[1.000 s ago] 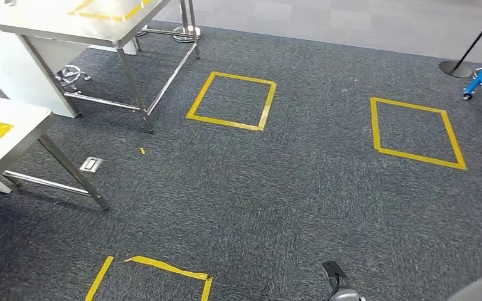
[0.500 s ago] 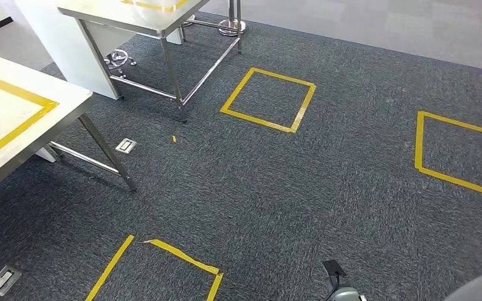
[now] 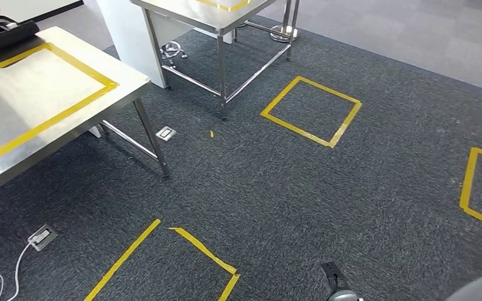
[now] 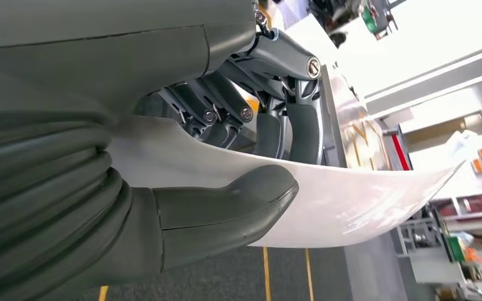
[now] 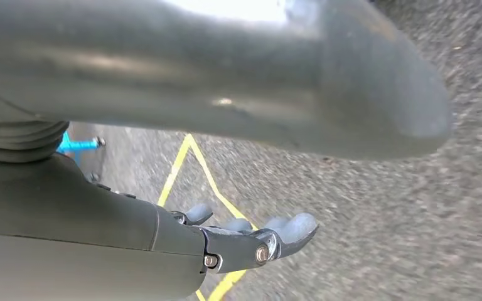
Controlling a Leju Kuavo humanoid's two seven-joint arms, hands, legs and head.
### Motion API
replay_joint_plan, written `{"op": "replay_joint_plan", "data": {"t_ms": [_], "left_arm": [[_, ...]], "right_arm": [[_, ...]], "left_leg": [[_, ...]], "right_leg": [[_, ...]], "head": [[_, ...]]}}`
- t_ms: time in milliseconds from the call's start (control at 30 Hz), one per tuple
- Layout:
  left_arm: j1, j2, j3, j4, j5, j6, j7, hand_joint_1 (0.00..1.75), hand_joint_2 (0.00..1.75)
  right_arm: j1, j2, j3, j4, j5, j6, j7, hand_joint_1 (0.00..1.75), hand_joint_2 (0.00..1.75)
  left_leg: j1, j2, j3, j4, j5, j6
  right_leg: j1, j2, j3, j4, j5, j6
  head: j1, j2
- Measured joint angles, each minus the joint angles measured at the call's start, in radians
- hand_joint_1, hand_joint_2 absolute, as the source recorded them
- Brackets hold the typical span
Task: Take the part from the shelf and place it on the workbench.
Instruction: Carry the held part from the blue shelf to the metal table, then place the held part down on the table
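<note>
- Left hand (image 4: pixel 226 163): in the left wrist view the thumb lies on one face of a thin, curved white part (image 4: pixel 364 200) and the dark fingers (image 4: pixel 304 132) lie on the other face; the part is gripped between them.
- Part: one, held off the floor; its free end reaches toward the right of that frame.
- Right hand (image 5: pixel 245 241): in the right wrist view the fingers are stretched out and spread, nothing in them, with grey carpet (image 5: pixel 376 207) behind.
- Benches: two in the head view. One steel bench (image 3: pixel 50 125) at upper left carries a yellow tape rectangle (image 3: pixel 69 110) on its top and a black tray (image 3: pixel 3 34) at its far corner. A second steel bench (image 3: pixel 207 15) stands at top centre, also with yellow tape on it.
- Floor tape squares (image 3: pixel 310 111): three in the head view, one just right of centre top, one cut off at the right edge, one at bottom left with a loose corner.
- Floor sockets: two; one (image 3: pixel 166 133) beside the near bench leg, one (image 3: pixel 42 237) at lower left with a white cable.
</note>
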Motion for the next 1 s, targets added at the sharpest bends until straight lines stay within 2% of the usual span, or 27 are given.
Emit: {"op": "replay_joint_plan", "data": {"t_ms": [33,67,133,167,200,233,300,333,367,400,433,467,533,567,600,667,700,733,767,800,833,867,900,933,967,1000], "left_arm": [[-0.002,-0.001,-0.001,0.000,0.001,0.001,0.000,1.75,1.75],[-0.003,-0.001,-0.001,0.000,0.001,0.003,0.000,1.75,1.75],[-0.002,-0.002,-0.002,0.000,0.002,0.006,0.000,1.75,1.75],[0.001,0.000,-0.002,-0.001,0.002,0.008,0.000,1.75,1.75],[0.004,0.002,-0.002,-0.002,0.002,0.010,0.001,1.75,1.75],[0.006,0.002,-0.001,-0.004,0.004,0.011,0.001,1.75,1.75],[0.012,-0.002,-0.001,-0.007,0.008,0.011,0.001,1.75,1.75],[0.016,-0.006,-0.001,-0.008,0.010,0.011,0.000,1.75,1.75],[0.023,-0.010,-0.001,-0.009,0.011,0.011,-0.001,1.75,1.75],[0.029,-0.013,0.000,-0.010,0.011,0.011,-0.002,1.75,1.75],[0.035,-0.015,0.001,-0.012,0.012,0.010,-0.003,1.75,1.75],[0.039,-0.017,0.002,-0.016,0.012,0.010,-0.005,1.75,1.75],[0.040,-0.019,0.007,-0.027,0.014,0.010,-0.007,1.75,1.75],[0.039,-0.021,0.010,-0.032,0.015,0.010,-0.008,1.75,1.75],[0.039,-0.024,0.011,-0.037,0.015,0.010,-0.008,1.75,1.75],[0.041,-0.030,0.012,-0.042,0.013,0.011,-0.007,1.75,1.75],[0.043,-0.032,0.013,-0.044,0.012,0.012,-0.007,1.75,1.75],[0.042,-0.035,0.014,-0.045,0.011,0.013,-0.006,1.75,1.75],[0.040,-0.040,0.015,-0.047,0.011,0.014,-0.005,1.75,1.75],[0.038,-0.047,0.016,-0.049,0.011,0.015,-0.003,1.75,1.75],[0.036,-0.055,0.017,-0.049,0.010,0.017,-0.001,1.75,1.75],[0.037,-0.062,0.017,-0.049,0.010,0.018,0.002,1.75,1.75],[0.037,-0.067,0.017,-0.049,0.010,0.019,0.005,1.75,1.75],[0.038,-0.070,0.017,-0.048,0.010,0.020,0.007,1.75,1.75],[0.037,-0.073,0.017,-0.048,0.010,0.021,0.009,1.75,1.75],[0.036,-0.075,0.018,-0.048,0.009,0.023,0.010,1.75,1.75]], "right_arm": [[0.000,0.000,0.000,0.000,0.000,0.000,0.001,0.00,0.00],[-0.001,0.000,0.000,0.000,0.000,0.000,0.002,0.00,0.00],[-0.002,0.001,0.000,0.000,0.000,0.000,0.006,0.00,0.00],[-0.004,0.002,0.000,0.000,0.000,0.000,0.008,0.00,0.00],[-0.005,0.002,-0.001,0.000,0.000,0.000,0.009,0.00,0.00],[-0.006,0.003,-0.001,0.000,0.000,0.001,0.010,0.00,0.00],[-0.005,0.004,-0.001,0.000,0.000,0.002,0.009,0.00,0.00],[-0.003,0.004,-0.001,0.000,0.000,0.003,0.008,0.00,0.00],[-0.002,0.004,-0.002,0.000,0.000,0.003,0.008,0.00,0.00],[-0.001,0.004,-0.002,0.000,0.001,0.004,0.007,0.00,0.00],[-0.002,0.004,-0.003,0.000,0.001,0.004,0.007,0.00,0.00],[-0.002,0.004,-0.003,0.000,0.002,0.005,0.007,0.00,0.00],[-0.004,0.006,-0.003,0.000,0.005,0.007,0.010,0.00,0.00],[-0.005,0.008,-0.003,0.000,0.005,0.008,0.012,0.00,0.00],[-0.005,0.009,-0.004,0.000,0.005,0.008,0.013,0.00,0.00],[-0.008,0.010,-0.006,0.000,0.002,0.008,0.014,0.00,0.00],[-0.010,0.010,-0.007,0.000,0.001,0.008,0.014,0.00,0.00],[-0.012,0.011,-0.008,0.000,0.000,0.009,0.014,0.00,0.00],[-0.013,0.011,-0.009,0.000,-0.002,0.010,0.013,0.00,0.00],[-0.013,0.011,-0.010,0.000,-0.005,0.010,0.012,0.00,0.00],[-0.012,0.011,-0.012,0.000,-0.009,0.012,0.010,0.00,0.00],[-0.011,0.010,-0.015,0.000,-0.013,0.014,0.007,0.00,0.00],[-0.011,0.010,-0.018,0.000,-0.018,0.015,0.002,0.00,0.00],[-0.010,0.010,-0.021,0.000,-0.023,0.016,-0.001,0.00,0.00],[-0.011,0.010,-0.023,0.000,-0.028,0.015,-0.002,0.00,0.00],[-0.012,0.010,-0.025,0.000,-0.032,0.012,0.000,0.00,0.00]], "left_leg": [[0.001,-0.014,-0.003,0.003,0.000,-0.007],[0.001,-0.025,-0.007,0.003,0.002,-0.015],[0.003,-0.047,-0.011,-0.004,0.009,-0.028],[0.004,-0.050,-0.013,-0.008,0.011,-0.034],[0.003,-0.033,-0.018,-0.004,0.007,-0.038],[0.001,-0.002,-0.030,0.018,-0.007,-0.041],[-0.002,0.067,-0.080,0.125,-0.063,-0.046],[-0.002,0.083,-0.112,0.197,-0.095,-0.048],[-0.002,0.088,-0.138,0.256,-0.116,-0.048],[-0.002,0.089,-0.150,0.286,-0.121,-0.047],[-0.003,0.092,-0.140,0.274,-0.107,-0.044],[-0.005,0.099,-0.111,0.226,-0.080,-0.038],[-0.019,0.149,-0.030,0.083,-0.029,-0.018],[-0.026,0.171,-0.004,0.034,-0.018,-0.008],[-0.033,0.183,0.010,0.007,-0.015,0.000],[-0.034,0.160,0.009,-0.002,-0.012,0.009],[-0.031,0.146,0.010,-0.006,-0.009,0.013],[-0.027,0.133,0.010,-0.010,-0.005,0.017],[-0.022,0.121,0.011,-0.014,0.000,0.021],[-0.018,0.111,0.010,-0.015,0.002,0.024],[-0.016,0.099,0.007,-0.014,0.003,0.026],[-0.015,0.089,0.005,-0.013,0.004,0.027],[-0.014,0.079,0.003,-0.011,0.004,0.027],[-0.013,0.069,0.002,-0.009,0.003,0.026],[-0.012,0.062,0.002,-0.006,0.002,0.024],[-0.011,0.056,0.002,-0.002,0.000,0.020]], "right_leg": [[-0.003,0.016,0.023,-0.049,0.016,0.000],[-0.003,0.025,0.033,-0.070,0.018,-0.002],[0.000,0.010,0.033,-0.073,0.016,-0.013],[0.000,-0.002,0.034,-0.075,0.018,-0.020],[-0.001,-0.014,0.035,-0.078,0.020,-0.027],[-0.002,-0.025,0.036,-0.081,0.022,-0.034],[0.000,-0.050,0.037,-0.085,0.023,-0.045],[0.003,-0.063,0.037,-0.085,0.022,-0.048],[0.005,-0.077,0.037,-0.085,0.021,-0.050],[0.007,-0.090,0.037,-0.085,0.020,-0.051],[0.010,-0.103,0.038,-0.085,0.019,-0.053],[0.013,-0.117,0.040,-0.085,0.017,-0.054],[0.021,-0.141,0.045,-0.084,0.013,-0.053],[0.024,-0.152,0.046,-0.083,0.011,-0.050],[0.026,-0.166,0.048,-0.083,0.008,-0.046],[0.029,-0.194,0.053,-0.084,0.005,-0.037],[0.028,-0.194,0.055,-0.081,0.001,-0.031],[0.027,-0.172,0.051,-0.068,-0.010,-0.025],[0.024,-0.137,0.037,-0.033,-0.031,-0.018],[0.020,-0.095,0.013,0.022,-0.060,-0.012],[0.017,-0.064,-0.022,0.092,-0.091,-0.008],[0.016,-0.049,-0.055,0.156,-0.115,-0.005],[0.015,-0.044,-0.078,0.195,-0.122,-0.003],[0.014,-0.043,-0.084,0.196,-0.108,-0.002],[0.012,-0.043,-0.069,0.156,-0.077,-0.002],[0.009,-0.041,-0.040,0.087,-0.037,0.000]], "head": [[0.000,0.000],[0.000,0.000],[0.000,0.000],[-0.001,0.000],[-0.001,0.000],[-0.002,0.000],[-0.004,0.000],[-0.005,0.000],[-0.005,0.000],[-0.005,0.000],[-0.005,0.000],[-0.005,0.000],[-0.005,0.000],[-0.005,0.000],[-0.005,0.000],[-0.005,0.000],[-0.005,0.000],[-0.005,0.000],[-0.004,0.000],[-0.003,0.000],[-0.002,0.000],[-0.001,0.000],[-0.001,0.000],[-0.001,0.000],[-0.001,0.000],[-0.001,0.000]]}}
